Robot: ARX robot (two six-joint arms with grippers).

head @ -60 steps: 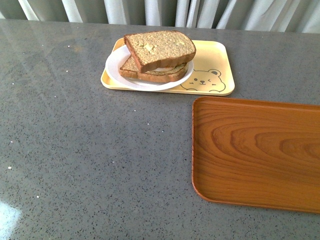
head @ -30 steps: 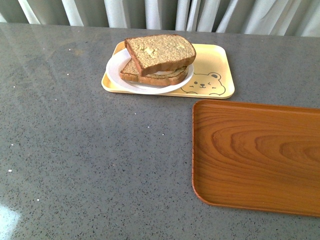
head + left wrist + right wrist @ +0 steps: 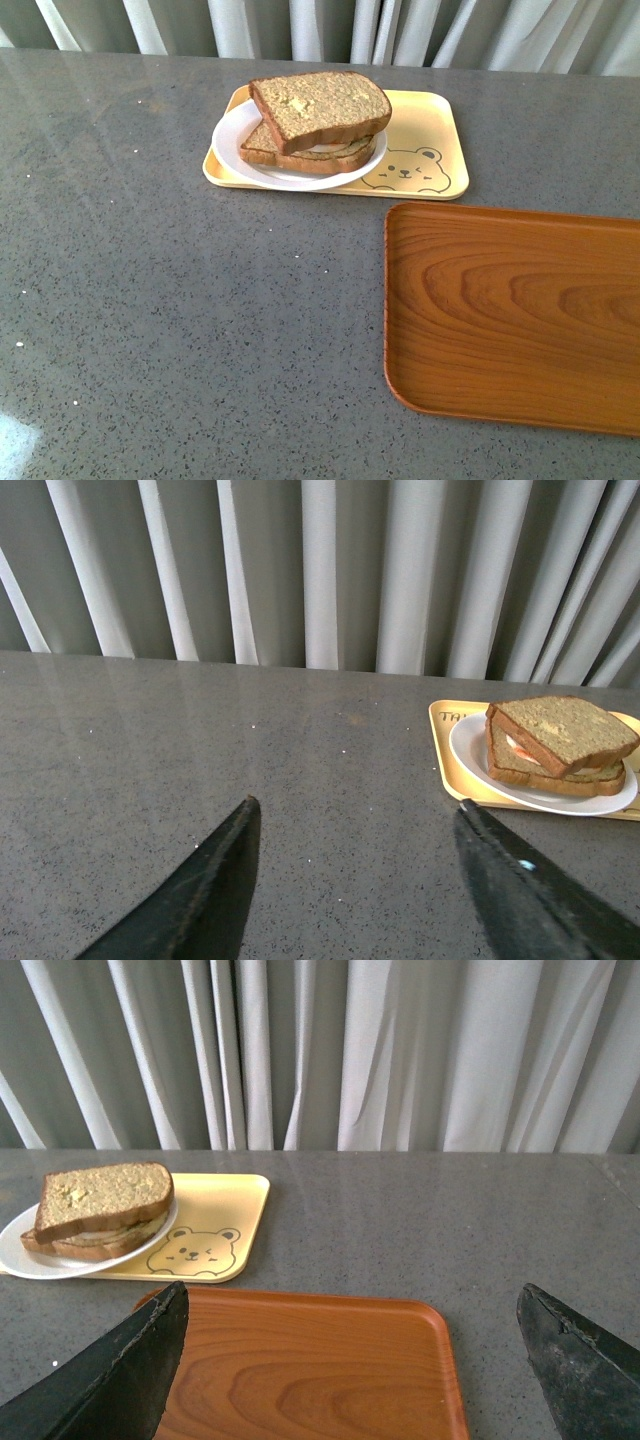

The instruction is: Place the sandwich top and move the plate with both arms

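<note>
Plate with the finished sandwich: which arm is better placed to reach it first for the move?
Probably the left. The plate sits on the yellow tray's left end, and the open left gripper has only bare table ahead. The open right gripper hangs over the wooden tray, farther right.

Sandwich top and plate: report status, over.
Both tools open, empty: left tool, right tool. Sandwich top sits on the stack, on the plate, plate on bear tray. Wooden tray bare; nothing blocking.
</note>
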